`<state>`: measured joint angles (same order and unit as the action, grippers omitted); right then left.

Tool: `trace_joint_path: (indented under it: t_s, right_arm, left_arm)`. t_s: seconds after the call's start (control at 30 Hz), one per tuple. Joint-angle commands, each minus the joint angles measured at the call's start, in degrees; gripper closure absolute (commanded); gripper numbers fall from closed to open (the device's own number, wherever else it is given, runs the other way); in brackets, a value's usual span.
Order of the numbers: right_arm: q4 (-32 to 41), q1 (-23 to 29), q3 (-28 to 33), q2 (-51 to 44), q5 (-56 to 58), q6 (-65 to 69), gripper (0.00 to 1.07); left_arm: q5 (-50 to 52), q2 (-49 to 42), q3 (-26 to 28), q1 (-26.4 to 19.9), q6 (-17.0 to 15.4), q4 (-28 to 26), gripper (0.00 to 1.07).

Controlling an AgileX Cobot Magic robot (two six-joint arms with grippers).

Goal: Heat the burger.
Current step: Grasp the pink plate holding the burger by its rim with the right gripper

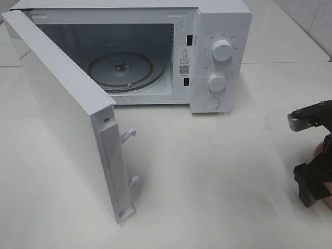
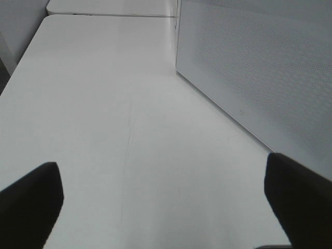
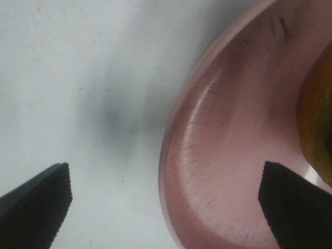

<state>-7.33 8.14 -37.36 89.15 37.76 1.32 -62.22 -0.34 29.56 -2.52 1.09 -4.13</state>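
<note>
– Closest to the high camera was the microwave's white door [image 1: 62, 109]. It hung wide open, and its bottom corner came right up near the lens.
– What was inside the microwave [image 1: 220, 21]?
– A round glass tray [image 1: 120, 70] lay flat on its floor. On the front, beside the opening, were two round knobs, one [image 1: 222, 50] above the other [image 1: 217, 81], with a round button [image 1: 211, 102] under them.
– Where was the burger?
– Well apart from the microwave, over at the right edge of the tabletop [image 1: 207, 171]. The right wrist camera saw only a golden-brown bit of the burger [image 3: 316, 114]. It sat on a pink plate [image 3: 223, 155].
– Did the right end effector [image 3: 166, 207] hold it?
– No. Its two black fingers stood wide apart and gripped nothing. One finger [image 3: 36, 205] was over the white tabletop. The other finger [image 3: 295, 207] was over the plate. The plate's rim ran between them. The burger was just beside that second finger, but I could not tell if they touched.
– And the left end effector [image 2: 163, 212]?
– It was spread wide too, with nothing in it. It hung over bare tabletop, near a white panel with tiny dots [image 2: 259, 67].
</note>
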Motion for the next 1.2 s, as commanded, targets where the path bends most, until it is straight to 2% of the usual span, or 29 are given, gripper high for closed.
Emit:
trace_joint_path:
  t_s: [0.03, 0.5, 0.77, 0.97, 1.07, 1.13, 1.2]
  right_arm:
    - [-1.1, -1.1, 0.4, 0.9, -1.0, 1.1, 0.14]
    - [-0.9, -1.4, 0.5, 5.4, -4.2, 1.0, 0.18]
    - [-0.3, -1.3, 2.8, 7.4, -8.7, 1.1, 0.2]
    - [-0.7, -1.3, 3.1, 7.4, -10.0, 1.1, 0.24]
    - [-1.1, -1.3, 3.1, 7.4, -10.0, 1.3, 0.3]
    - [-2.3, -1.3, 3.3, 7.4, -10.0, 2.5, 0.45]
    - [-3.0, -1.3, 3.4, 7.4, -10.1, 3.3, 0.49]
  left_arm:
    - [0.7, -0.9, 0.0, -0.2, 0.1, 0.1, 0.09]
    - [0.7, -0.9, 0.0, -0.2, 0.1, 0.1, 0.09]
    - [0.7, -0.9, 0.0, -0.2, 0.1, 0.1, 0.09]
    - [0.7, -0.9, 0.0, -0.2, 0.1, 0.1, 0.09]
    - [0.7, -0.9, 0.0, -0.2, 0.1, 0.1, 0.09]
    - [0.7, -0.9, 0.0, -0.2, 0.1, 0.1, 0.09]
    - [0.7, -0.9, 0.0, -0.2, 0.1, 0.1, 0.09]
